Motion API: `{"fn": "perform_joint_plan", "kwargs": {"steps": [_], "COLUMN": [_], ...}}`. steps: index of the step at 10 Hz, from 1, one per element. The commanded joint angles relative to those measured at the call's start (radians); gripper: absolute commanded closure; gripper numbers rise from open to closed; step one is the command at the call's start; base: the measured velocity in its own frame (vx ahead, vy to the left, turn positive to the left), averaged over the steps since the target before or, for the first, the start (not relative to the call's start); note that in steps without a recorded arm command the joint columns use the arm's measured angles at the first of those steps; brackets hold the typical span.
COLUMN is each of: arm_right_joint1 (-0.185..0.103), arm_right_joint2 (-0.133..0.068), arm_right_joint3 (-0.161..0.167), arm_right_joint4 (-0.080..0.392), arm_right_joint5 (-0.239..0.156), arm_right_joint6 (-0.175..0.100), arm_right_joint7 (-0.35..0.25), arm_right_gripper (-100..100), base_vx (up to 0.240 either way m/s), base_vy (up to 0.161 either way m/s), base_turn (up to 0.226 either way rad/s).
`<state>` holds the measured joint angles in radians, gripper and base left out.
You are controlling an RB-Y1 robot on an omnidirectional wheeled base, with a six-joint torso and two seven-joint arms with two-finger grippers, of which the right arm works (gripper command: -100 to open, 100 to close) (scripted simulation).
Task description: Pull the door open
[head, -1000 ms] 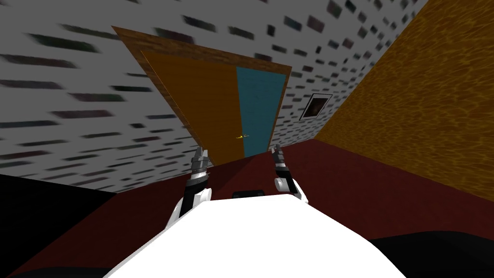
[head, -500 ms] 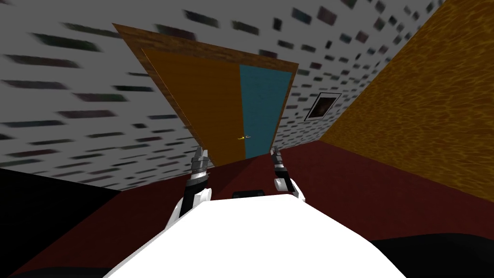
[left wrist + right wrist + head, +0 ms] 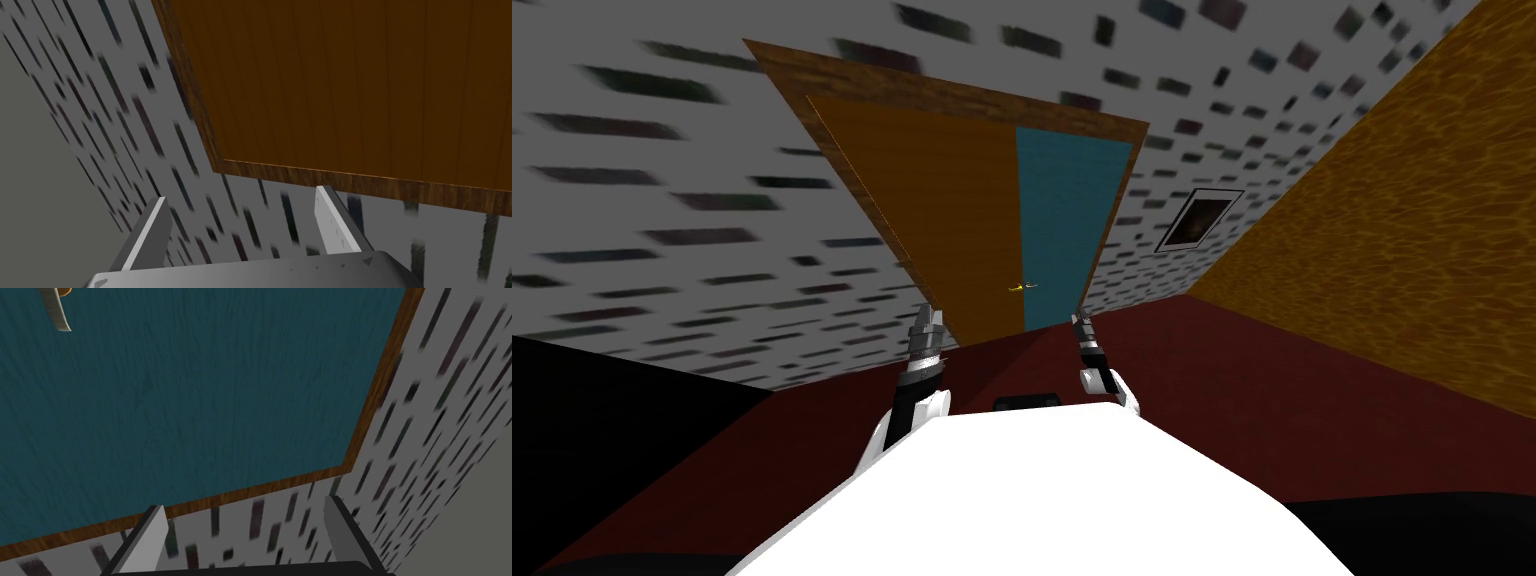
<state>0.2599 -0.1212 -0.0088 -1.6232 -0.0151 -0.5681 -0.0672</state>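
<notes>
Orange door (image 3: pixel 942 210) stood in wood frame (image 3: pixel 802 75), straight ahead. Teal panel (image 3: pixel 1067 220) adjoined it, with gold handle (image 3: pixel 1022 287) at seam. Left gripper (image 3: pixel 928 316) hung short of door, fingers spread, nothing held. Right gripper (image 3: pixel 1080 318) pointed at teal panel, right of handle, likewise spread and empty.

The door (image 3: pixel 942 210), at the upper middle of the head view, is drawn as orange-brown wood in smooth, matt horizontal boards. Its frame (image 3: pixel 842 80) is given a darker, coarser wood grain. The teal panel (image 3: pixel 1067 220) beside it is finely streaked and matt. The small handle (image 3: pixel 1024 287) is yellow, possibly metal. The wall (image 3: pixel 1392 220) at the right is mottled and rough-looking.
</notes>
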Motion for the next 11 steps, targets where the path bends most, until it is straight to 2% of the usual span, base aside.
{"fn": "perform_joint_plan", "kwargs": {"steps": [1,8,9,11], "arm_right_joint1": [-0.013,-0.092,-0.092,-0.114], "arm_right_joint2": [-0.005,-0.032,-0.032,-0.04], "arm_right_joint3": [-0.004,-0.029,-0.029,-0.036], "arm_right_joint4": [0.05,0.268,0.274,0.332], "arm_right_joint5": [0.007,0.034,0.034,0.041], "arm_right_joint6": [-0.019,-0.085,-0.085,-0.104], "arm_right_joint7": [-0.011,-0.06,-0.06,-0.074], "arm_right_gripper": [-100,-100,-100,-100], "base_vx": [0.1,0.104,0.078,0.069], "base_vy": [0.036,0.029,0.027,0.015], "base_turn": [0.055,0.067,0.013,0.052]}}
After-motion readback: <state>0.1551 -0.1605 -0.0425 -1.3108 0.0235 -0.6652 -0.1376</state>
